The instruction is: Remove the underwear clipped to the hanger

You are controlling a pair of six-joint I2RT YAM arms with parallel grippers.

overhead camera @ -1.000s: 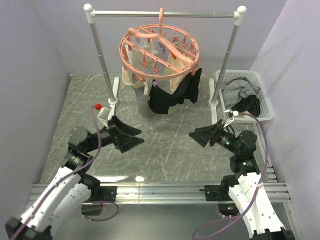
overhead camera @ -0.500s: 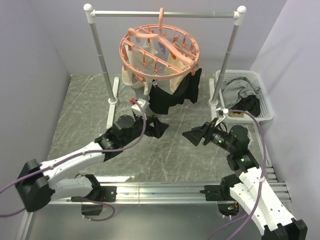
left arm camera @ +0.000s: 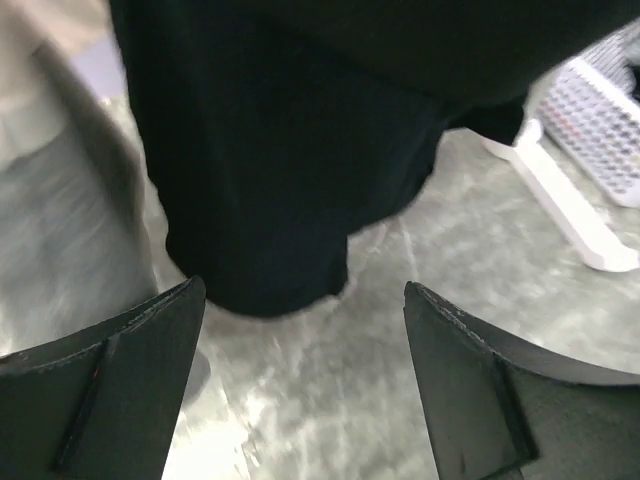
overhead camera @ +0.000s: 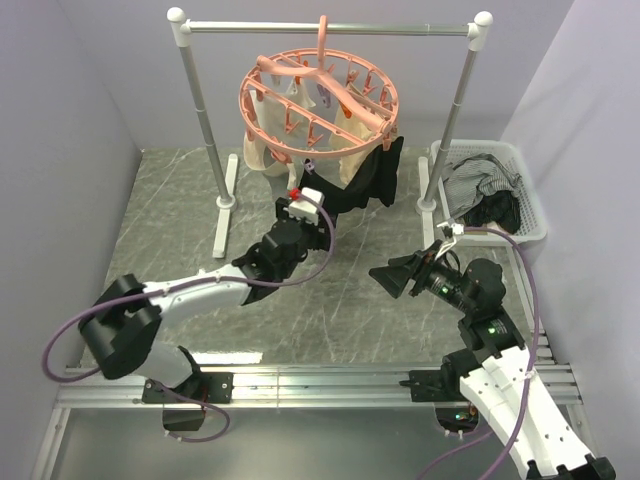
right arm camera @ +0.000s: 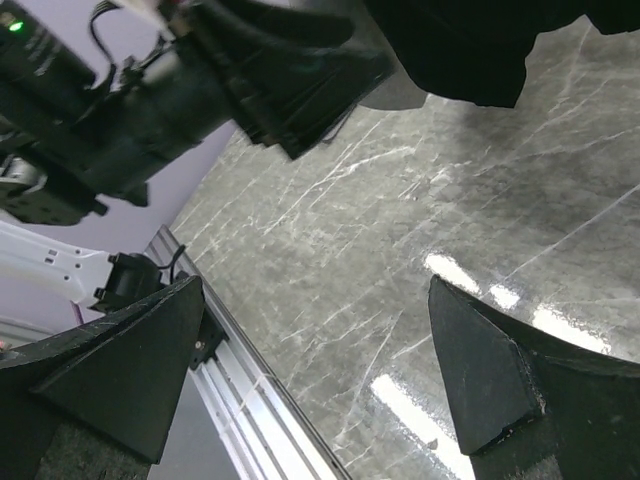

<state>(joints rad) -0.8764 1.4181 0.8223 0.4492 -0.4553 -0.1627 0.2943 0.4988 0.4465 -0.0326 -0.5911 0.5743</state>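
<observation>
The salmon-pink round hanger [overhead camera: 318, 95] hangs by its hook from the silver rail [overhead camera: 330, 28]. Clipped under it is underwear: cream pieces [overhead camera: 262, 150] at the left and black pieces [overhead camera: 372, 178] at the right. My left gripper [left arm camera: 303, 290] is open. Its fingers [left arm camera: 130, 380] flank the lower edge of a hanging black piece [left arm camera: 290, 160], with nothing between the jaws. In the top view the left wrist [overhead camera: 300, 215] sits just below that garment. My right gripper [overhead camera: 385, 272] hovers open and empty over the table, right of centre.
A white basket [overhead camera: 530, 200] at the right holds removed dark and grey garments [overhead camera: 485, 185]. The rail's two posts stand on white feet [left arm camera: 560, 200] on the grey marbled table [overhead camera: 180, 220]. Purple walls close in both sides. The right wrist view shows the left arm [right arm camera: 200, 70].
My left arm has stretched forward and to the right, from the near left of the table up to the hanging black underwear. The right arm has shifted only slightly.
</observation>
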